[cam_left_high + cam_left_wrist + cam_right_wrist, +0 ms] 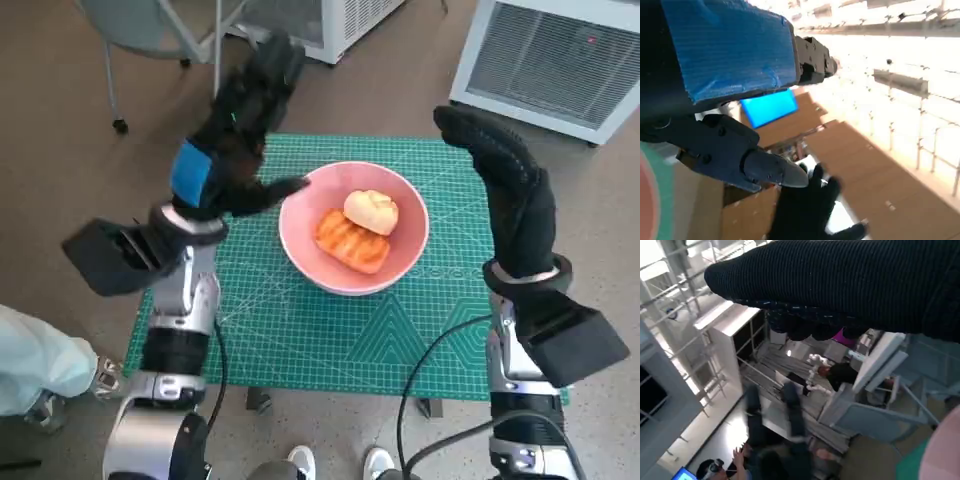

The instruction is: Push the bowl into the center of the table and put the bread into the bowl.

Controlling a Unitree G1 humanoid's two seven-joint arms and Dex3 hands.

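A pink bowl (pixel 300 240) sits near the middle of the green cutting mat (pixel 300 330) in the head view. Inside it lie two breads: an orange grilled piece (pixel 350 240) and a pale round bun (pixel 371 211). My left hand (pixel 235 130) is raised to the left of the bowl, fingers extended and holding nothing, the thumb close to the bowl's rim. My right hand (pixel 505 175) is raised to the right of the bowl, fingers apart and empty. A sliver of the bowl (pixel 647 195) shows in the left wrist view, and my right hand (pixel 807 210) too.
White appliances (pixel 545 60) stand on the floor beyond the table. A chair base (pixel 150 40) is at the far left. A person's shoe and trouser leg (pixel 40 370) are at the near left. People (pixel 840 375) show in the right wrist view.
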